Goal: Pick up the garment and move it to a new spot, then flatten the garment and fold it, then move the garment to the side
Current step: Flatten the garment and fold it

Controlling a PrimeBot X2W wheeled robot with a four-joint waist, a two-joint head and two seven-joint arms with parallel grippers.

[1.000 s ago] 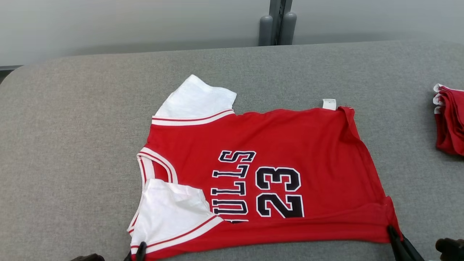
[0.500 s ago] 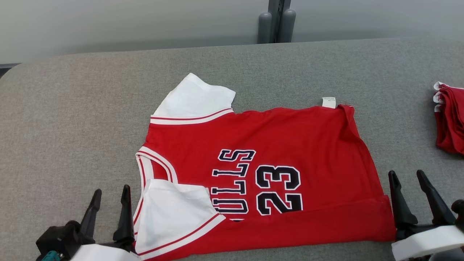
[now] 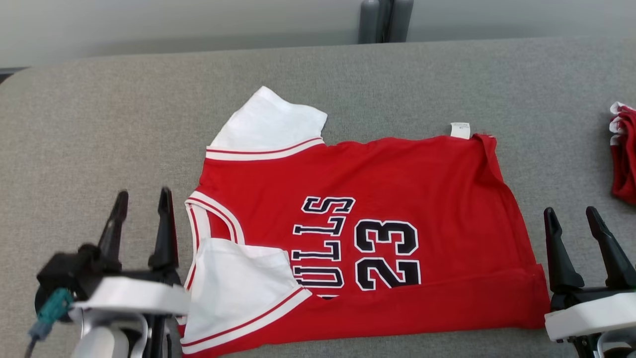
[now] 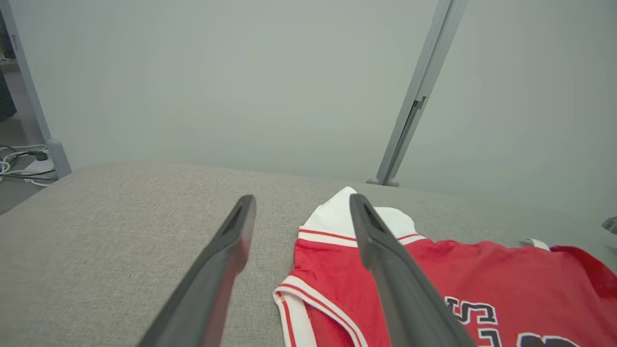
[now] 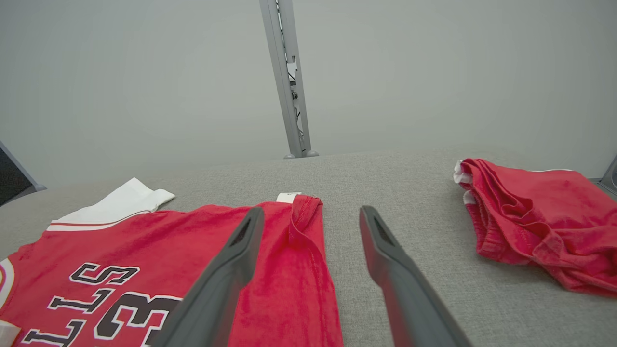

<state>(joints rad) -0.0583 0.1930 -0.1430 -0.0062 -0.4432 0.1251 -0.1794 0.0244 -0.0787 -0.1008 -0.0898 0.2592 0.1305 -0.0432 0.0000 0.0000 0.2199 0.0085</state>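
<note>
A red jersey [image 3: 387, 184] with white sleeves and the number 23 lies flat on the grey table, collar to the left and hem to the right; its near edge is folded over. My left gripper [image 3: 141, 196] hovers open just left of the collar, empty. Beside the hem, my right gripper [image 3: 571, 214] is also open and holds nothing. The left wrist view shows the jersey [image 4: 434, 270] between and to the right of the spread fingers [image 4: 226, 250]. From the right wrist, the hem [image 5: 299, 250] lies between and left of the fingers [image 5: 385, 250].
A pile of folded red garments [image 3: 623, 154] sits at the table's [image 3: 99, 124] right edge, and in the right wrist view this pile [image 5: 535, 217] lies to the right of the fingers. A grey post [image 3: 380, 20] stands behind the table.
Both grippers let go of the jersey's near corners, opened and rose up into view at its left and right sides. The camera shifted slightly.
</note>
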